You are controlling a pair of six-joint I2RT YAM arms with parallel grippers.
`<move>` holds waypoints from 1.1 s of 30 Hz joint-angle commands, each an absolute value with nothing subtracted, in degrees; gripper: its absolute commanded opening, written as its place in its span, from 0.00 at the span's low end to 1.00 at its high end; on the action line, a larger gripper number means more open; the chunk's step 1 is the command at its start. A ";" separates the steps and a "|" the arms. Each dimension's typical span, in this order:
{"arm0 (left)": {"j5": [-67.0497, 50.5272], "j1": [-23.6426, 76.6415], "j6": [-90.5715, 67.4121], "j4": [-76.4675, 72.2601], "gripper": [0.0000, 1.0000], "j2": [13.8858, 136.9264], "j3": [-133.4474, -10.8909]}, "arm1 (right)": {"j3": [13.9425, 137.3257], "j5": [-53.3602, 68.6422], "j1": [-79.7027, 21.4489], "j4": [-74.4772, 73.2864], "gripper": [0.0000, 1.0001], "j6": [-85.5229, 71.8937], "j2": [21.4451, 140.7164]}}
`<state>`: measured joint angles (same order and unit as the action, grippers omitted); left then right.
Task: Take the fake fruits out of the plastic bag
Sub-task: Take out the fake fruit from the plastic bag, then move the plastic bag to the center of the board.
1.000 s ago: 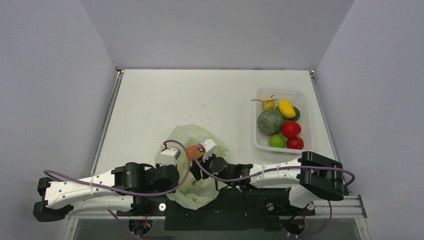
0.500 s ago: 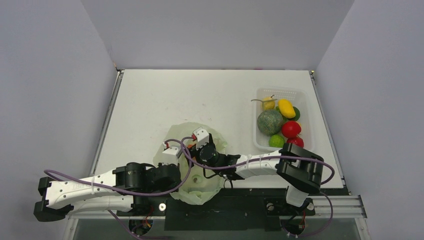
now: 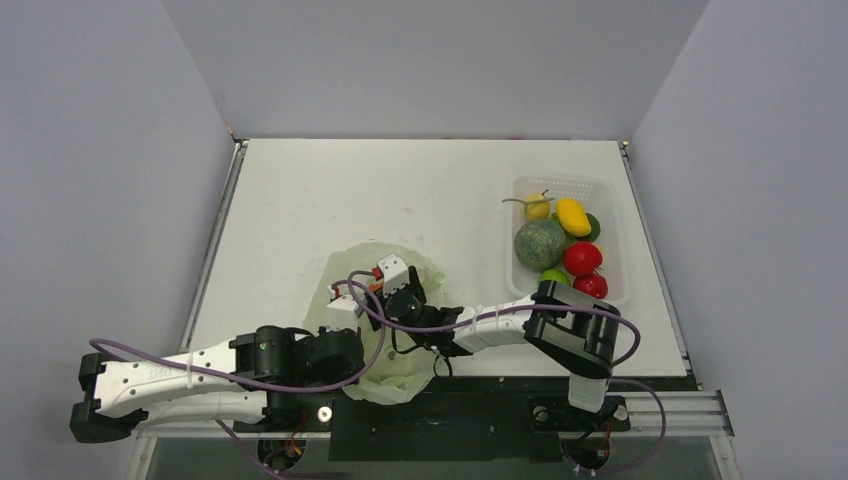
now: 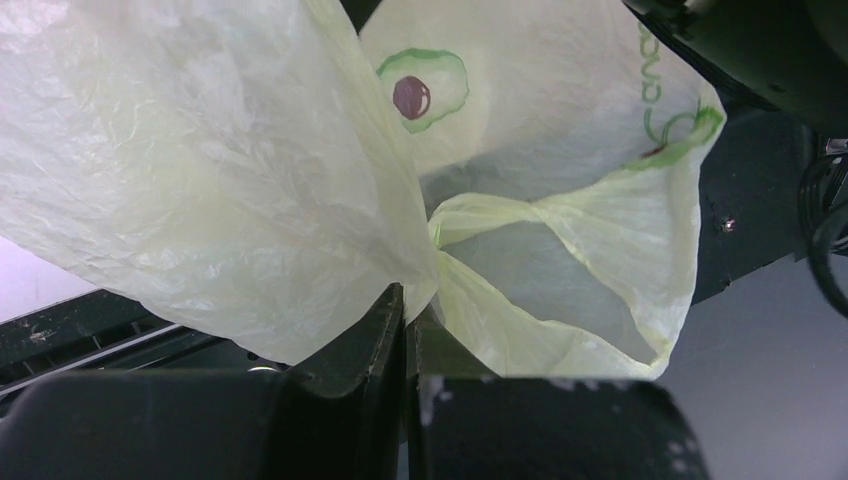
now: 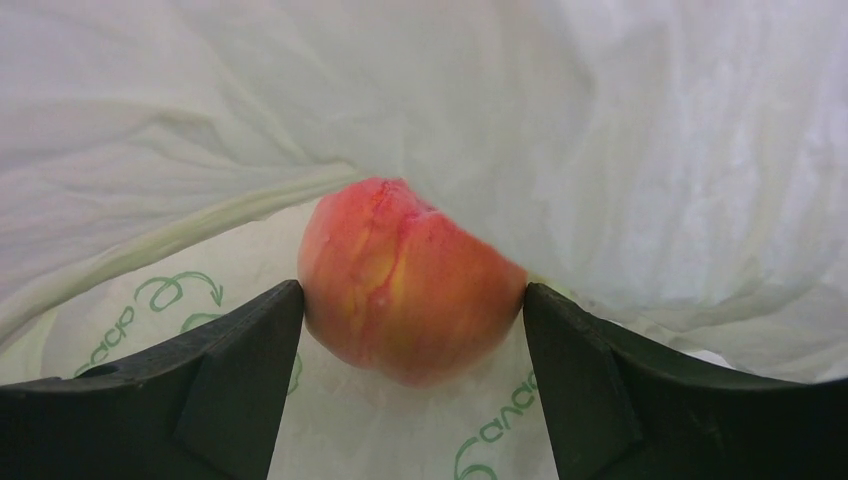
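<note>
Grey walls enclose a white bench (image 3: 400,190), and the action sits at the lower centre of the overhead view, where the plastic bag (image 3: 425,275) lies just in front of the arm bases.

Over the last second the right arm has been folded inward: its elbow, formerly stretched out at the lower right of the frame, has been drawn toward the centre, and the right end effector (image 5: 412,305) has been carried down and away from the arm bases over the bag. The bag's outline has also been pushed higher and rounder. A fake fruit (image 5: 400,270) is clamped between the two dark fingers, which touch it on either side. From this it is judged that the grasp is made but the removal is not: pale film is seen all round the fruit in the right wrist view, so it is still inside the bag.

The left end effector (image 4: 405,320) is closed together on a gathered pinch of the bag's film, by which the bag is held.

The fruit is smooth and glossy, peach-red shading to yellow-orange, with a faint seam near its top. The white mesh basket (image 3: 560,181) stands well apart at the right of the frame.
</note>
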<state>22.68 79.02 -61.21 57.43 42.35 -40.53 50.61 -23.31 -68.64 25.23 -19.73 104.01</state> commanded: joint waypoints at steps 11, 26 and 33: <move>25.03 78.93 -63.51 57.48 0.00 42.65 -42.03 | 50.95 -22.89 -68.20 29.55 0.17 -19.29 102.14; 21.36 65.00 -54.94 57.55 0.00 46.43 -46.24 | 40.38 -16.54 -68.18 28.43 0.00 -26.38 85.87; 17.47 48.86 -40.06 53.72 0.00 52.87 -51.25 | 35.67 -21.86 -67.13 20.72 0.00 -25.98 70.78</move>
<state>19.90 54.43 -50.41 58.15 50.43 -46.15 36.93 -18.68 -68.47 24.12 -25.58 78.91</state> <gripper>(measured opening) 0.003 0.663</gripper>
